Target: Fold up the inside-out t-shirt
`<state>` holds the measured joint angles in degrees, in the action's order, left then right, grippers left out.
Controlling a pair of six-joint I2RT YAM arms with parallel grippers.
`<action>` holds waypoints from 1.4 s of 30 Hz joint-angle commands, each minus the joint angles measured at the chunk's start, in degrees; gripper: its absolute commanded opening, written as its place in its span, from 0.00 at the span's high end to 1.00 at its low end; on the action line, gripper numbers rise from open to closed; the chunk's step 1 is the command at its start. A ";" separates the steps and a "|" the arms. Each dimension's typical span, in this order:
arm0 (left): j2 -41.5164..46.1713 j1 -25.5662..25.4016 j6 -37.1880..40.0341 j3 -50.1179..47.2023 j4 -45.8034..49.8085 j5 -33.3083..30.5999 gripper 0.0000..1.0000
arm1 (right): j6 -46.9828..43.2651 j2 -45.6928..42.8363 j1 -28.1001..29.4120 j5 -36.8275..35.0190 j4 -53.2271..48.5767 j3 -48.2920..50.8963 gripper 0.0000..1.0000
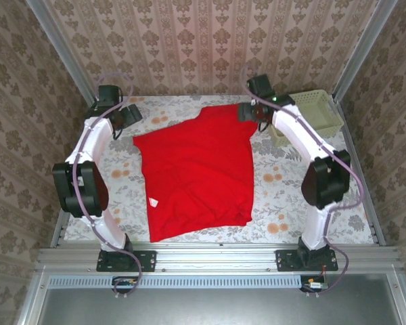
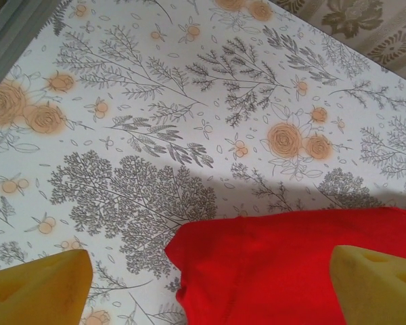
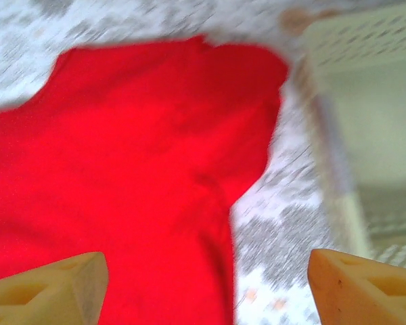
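- While shirt (image 1: 193,172) lies spread on table (image 1: 284,203), left gripper (image 2: 210,271) hangs at its far-left corner, wide, empty.
- Right gripper (image 3: 206,261) at far-right corner, wide, empty.

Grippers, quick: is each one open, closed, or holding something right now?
Left gripper: open, holding nothing, over the shirt edge.
Right gripper: open, holding nothing, over the shirt.

Matt red cloth t-shirt (image 1: 193,172), perforated plastic basket (image 1: 325,125)
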<state>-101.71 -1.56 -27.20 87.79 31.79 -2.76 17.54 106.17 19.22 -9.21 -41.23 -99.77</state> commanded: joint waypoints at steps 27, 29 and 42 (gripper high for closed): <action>0.73 -17.56 7.59 2.91 -0.66 -1.59 1.00 | 16.83 0.14 3.37 3.24 14.31 35.80 0.25; 3.79 -22.62 9.37 0.03 -1.60 -4.03 1.00 | 17.73 -0.70 2.65 3.07 14.60 37.32 0.26; 13.21 -26.79 2.44 -22.42 -7.19 5.23 0.41 | 18.11 -6.00 0.82 3.94 16.93 43.01 0.25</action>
<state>-91.24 -33.74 -19.84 65.93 24.88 0.64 34.76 101.47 20.64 -4.05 -20.88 -58.74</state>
